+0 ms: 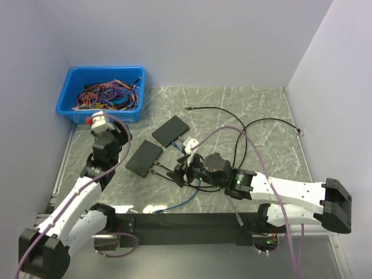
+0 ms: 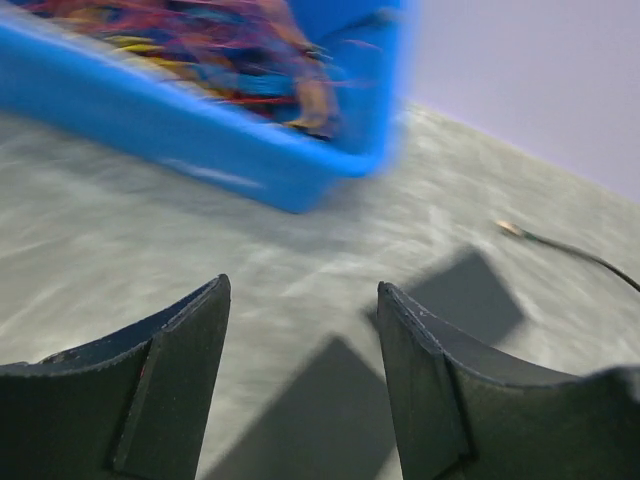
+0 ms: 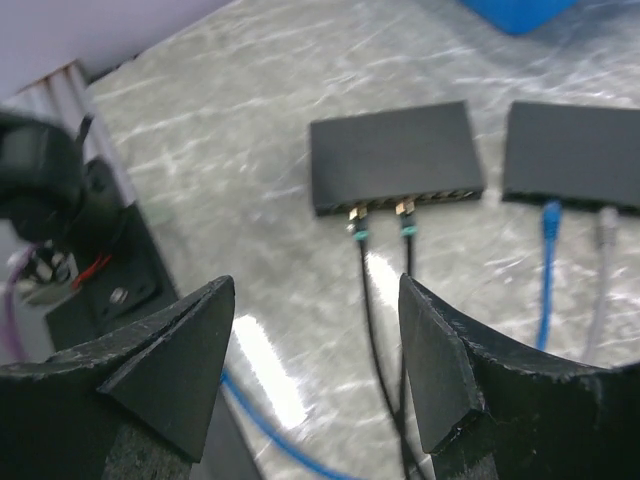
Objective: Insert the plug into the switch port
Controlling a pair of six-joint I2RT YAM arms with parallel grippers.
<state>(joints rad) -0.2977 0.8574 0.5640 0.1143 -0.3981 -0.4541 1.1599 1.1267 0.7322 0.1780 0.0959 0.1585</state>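
Note:
Two flat black switches lie left of the table's centre, a nearer one (image 1: 144,158) and a farther one (image 1: 171,130). In the right wrist view, one switch (image 3: 395,155) has two black cables plugged in with gold, teal-collared plugs (image 3: 355,218). The other switch (image 3: 575,155) holds a blue plug (image 3: 550,212) and a grey one (image 3: 608,218). A loose black cable ends in a free plug (image 1: 188,108), which also shows in the blurred left wrist view (image 2: 510,228). My right gripper (image 3: 315,300) hangs open and empty just before the switches (image 1: 176,172). My left gripper (image 2: 303,300) is open and empty near the bin (image 1: 110,135).
A blue bin (image 1: 104,93) full of coloured wires stands at the back left. Black cables (image 1: 256,125) loop over the table's right half, one ending at the far right (image 1: 300,132). A blue cable (image 1: 183,202) runs along the near edge by the black base rail (image 1: 174,221).

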